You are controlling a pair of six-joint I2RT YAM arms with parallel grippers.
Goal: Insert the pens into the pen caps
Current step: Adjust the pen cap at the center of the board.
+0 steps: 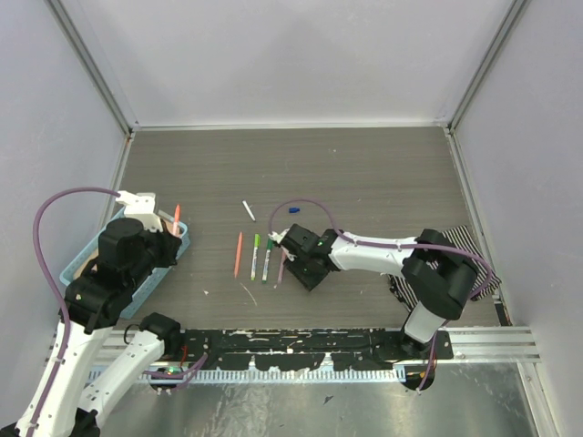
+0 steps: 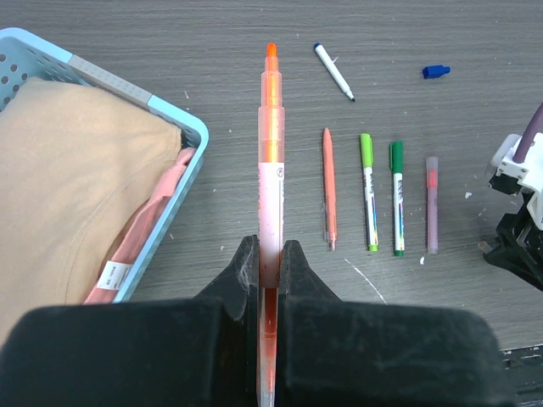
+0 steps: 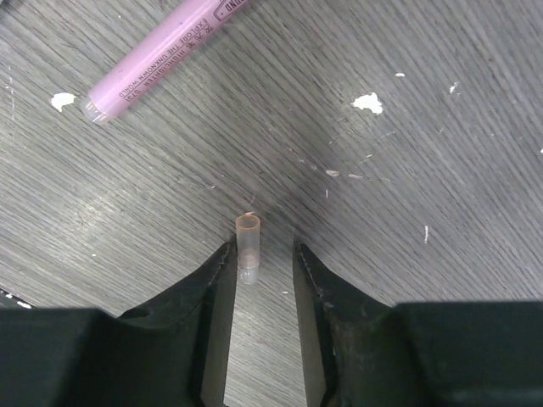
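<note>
My left gripper [image 2: 270, 254] is shut on an orange pen [image 2: 271, 144], whose tip points away over the table; the top view shows this gripper [image 1: 169, 233] above the basket's right rim. Four pens lie side by side on the table: orange [image 2: 328, 188], light green [image 2: 368, 191], dark green [image 2: 396, 197] and pale purple [image 2: 432, 203]. Farther off lie a white pen [image 2: 333, 71] and a blue pen cap [image 2: 435, 72]. My right gripper [image 3: 261, 250] is low over the table, open, with a small clear orange pen cap [image 3: 247, 246] lying between its fingers, against the left one. A pink pen [image 3: 161, 47] lies beyond it.
A light blue basket [image 2: 182, 127] with tan and pink cloth stands at the left. A striped cloth [image 1: 460, 241] lies at the right, under the right arm. A metal rail [image 1: 492, 341] runs along the near edge. White specks dot the table.
</note>
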